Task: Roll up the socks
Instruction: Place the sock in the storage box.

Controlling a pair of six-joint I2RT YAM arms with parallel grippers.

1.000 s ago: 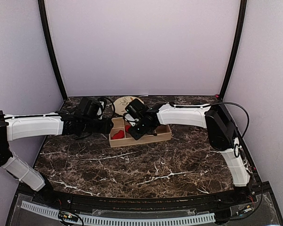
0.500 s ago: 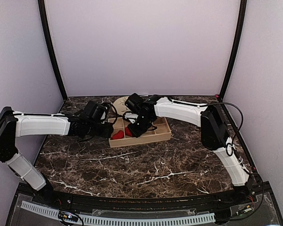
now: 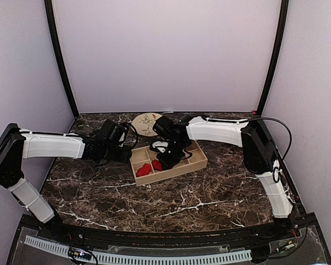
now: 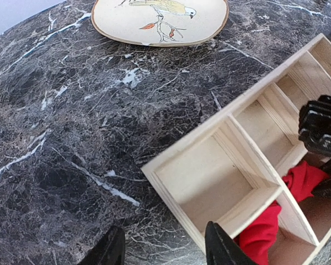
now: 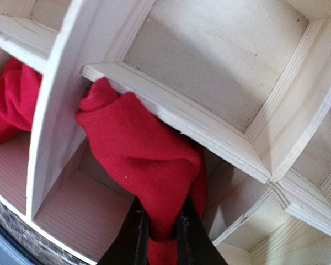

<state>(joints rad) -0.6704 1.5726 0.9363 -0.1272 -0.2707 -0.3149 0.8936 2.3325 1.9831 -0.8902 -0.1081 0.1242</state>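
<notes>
Two red socks lie in the near compartments of a wooden tray [image 3: 196, 160]. My right gripper [image 5: 163, 234] is shut on one bunched sock [image 5: 149, 160], which hangs from the fingers against a divider. The other sock [image 5: 8, 105] lies in the compartment to its left. From above, the held sock [image 3: 157, 165] is under the right gripper [image 3: 166, 159], with the other sock [image 3: 143, 169] beside it. My left gripper [image 4: 164, 249] is open at the tray's left end. One finger is over the marble and the other over the tray wall [image 4: 176, 201]. Both socks [image 4: 298, 182] show there too.
A round plate with a bird painting [image 3: 147, 122] lies on the marble behind the tray, also in the left wrist view as the plate [image 4: 160, 19]. The tray's other compartments [image 5: 220, 66] hold nothing. The dark marble table [image 3: 154, 204] extends toward the arm bases.
The tray has slid nearer and to the right and turned, its right end now farther back. The right gripper moved with it, still shut on the sock. The left gripper lowered near the tray's left end.
</notes>
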